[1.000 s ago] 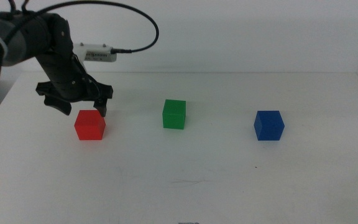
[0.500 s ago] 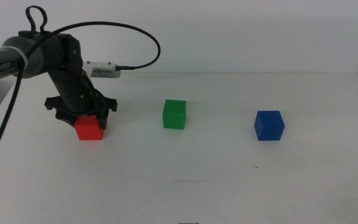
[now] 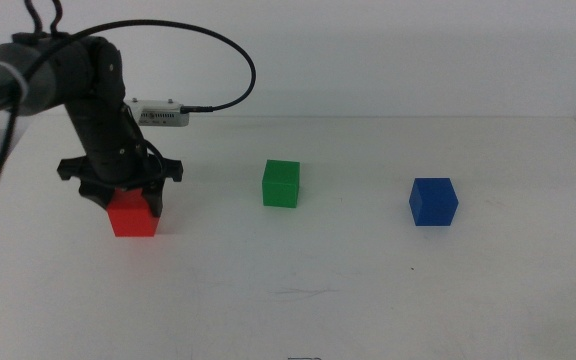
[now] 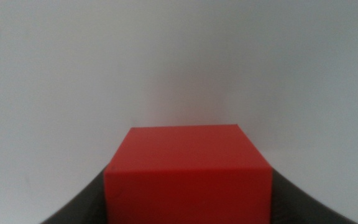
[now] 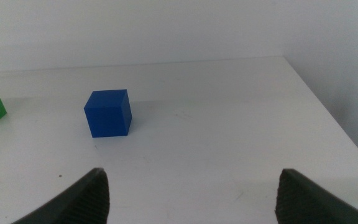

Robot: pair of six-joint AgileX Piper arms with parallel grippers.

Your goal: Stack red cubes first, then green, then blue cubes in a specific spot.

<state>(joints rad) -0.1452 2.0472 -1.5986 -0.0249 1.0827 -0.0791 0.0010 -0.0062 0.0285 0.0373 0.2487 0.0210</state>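
Step in hand: first of three, the pick of the red cube (image 3: pixel 133 214). It sat at the left of the bench (image 3: pixel 368 280), clasped between the jaws of the left gripper (image 3: pixel 121 196). A cube has no long axis; its faces stood roughly square to the bench edge.

Green cube (image 3: pixel 280 184) and blue cube (image 3: pixel 433 201): untouched, well apart.

Right gripper (image 5: pixel 191 186): waiting, jaws spread.

Next move, as judged: lift and carry to the stacking spot.
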